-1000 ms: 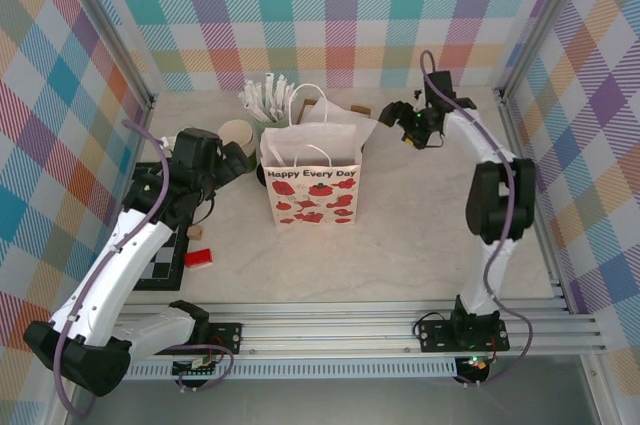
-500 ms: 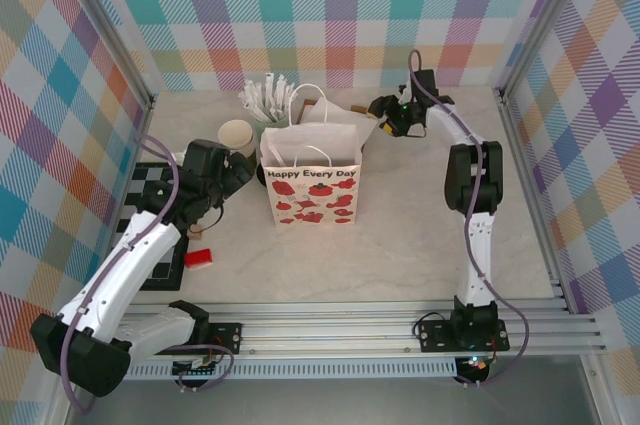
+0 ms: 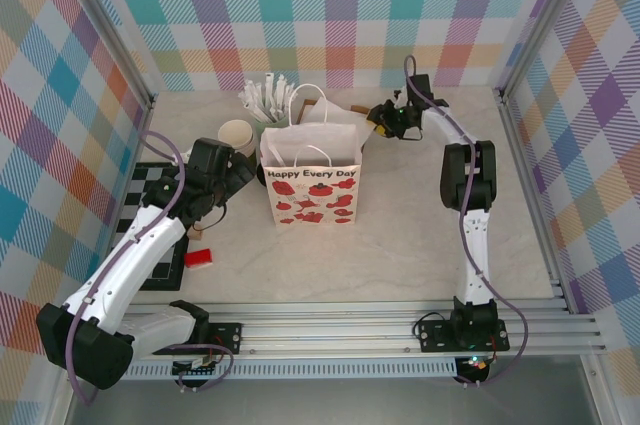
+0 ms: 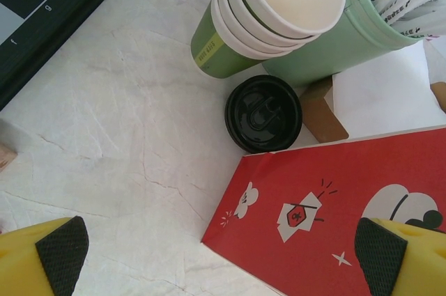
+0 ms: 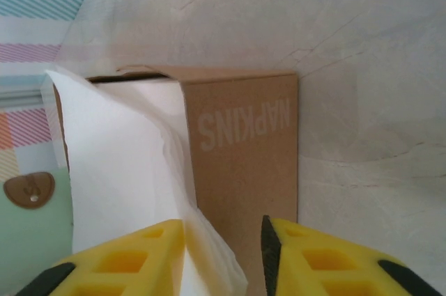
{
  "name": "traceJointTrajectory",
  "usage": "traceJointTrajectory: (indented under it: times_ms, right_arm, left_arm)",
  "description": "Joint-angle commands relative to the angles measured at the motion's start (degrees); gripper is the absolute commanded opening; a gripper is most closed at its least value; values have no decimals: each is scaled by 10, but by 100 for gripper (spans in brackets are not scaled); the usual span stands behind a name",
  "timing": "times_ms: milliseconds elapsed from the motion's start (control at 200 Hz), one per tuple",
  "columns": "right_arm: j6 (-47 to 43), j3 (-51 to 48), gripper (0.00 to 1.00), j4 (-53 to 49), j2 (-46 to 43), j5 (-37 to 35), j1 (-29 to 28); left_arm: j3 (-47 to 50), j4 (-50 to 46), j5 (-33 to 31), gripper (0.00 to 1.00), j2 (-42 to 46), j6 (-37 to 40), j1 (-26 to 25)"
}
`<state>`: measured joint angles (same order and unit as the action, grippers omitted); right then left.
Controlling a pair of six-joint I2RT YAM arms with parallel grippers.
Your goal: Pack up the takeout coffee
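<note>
**A:** How do the jaws stand?

**B:** The left gripper (image 4: 221,258) is spread wide and holds nothing; its pads hang above the table (image 4: 125,122) and the red side of the paper bag (image 4: 320,219). The right gripper (image 5: 223,233) is open only narrowly; a fold of white napkin (image 5: 125,170) runs down between its fingers and lies against the left one; a sliver of the brown napkin box (image 5: 244,143) shows beside the right one, so nothing is clamped.

**A:** And the coffee?

**B:** A round black lid (image 4: 264,113) sits between the cup stack (image 4: 279,3) and the bag's corner, just beside a small wooden block (image 4: 322,109); it is seen at a slant, and no cup stands under it.

**A:** What does the top view add?

**B:** The bag stands upright mid-table with its mouth open; the right arm reaches behind it, near the far edge; a chessboard (image 3: 143,193) and a red block (image 3: 198,258) lie near the left edge. The left wrist view adds the green holder (image 4: 348,38) of wrapped sticks beside the stack.
</note>
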<state>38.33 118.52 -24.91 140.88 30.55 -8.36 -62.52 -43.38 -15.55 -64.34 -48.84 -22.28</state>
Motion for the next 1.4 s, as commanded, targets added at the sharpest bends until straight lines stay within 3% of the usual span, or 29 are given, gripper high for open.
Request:
traceJointTrajectory:
  times_ms: [0,180,375,580,815,1035,1160,1290,1395]
  right_arm:
    - [-15,10,20,1,-13,4,-5]
    - [-45,-16,7,0,-65,-14,-4]
    - [-81,-36,1,-18,-124,-29,-4]
    - [-123,-51,0,-41,-185,-48,-4]
    - [-260,-62,0,-85,-353,-44,-6]
    - [-478,12,0,-201,-456,-44,-70]
    - [-574,98,0,-253,-464,-75,-128]
    - [-595,236,0,-324,-421,23,-153]
    - [-623,288,0,-341,-399,91,-175]
  left_arm:
    - [-19,-11,-10,100,-3,-1,7]
    - [-25,-14,-19,100,-3,8,7]
    - [-30,-13,-19,100,1,24,8]
    - [-41,-1,11,100,-5,55,10]
    - [-92,10,42,100,-13,140,21]
    - [-141,104,238,100,-32,293,40]
    - [-165,138,295,100,-41,357,42]
    - [-174,192,345,100,-34,420,44]
    - [-194,192,405,100,-33,528,45]
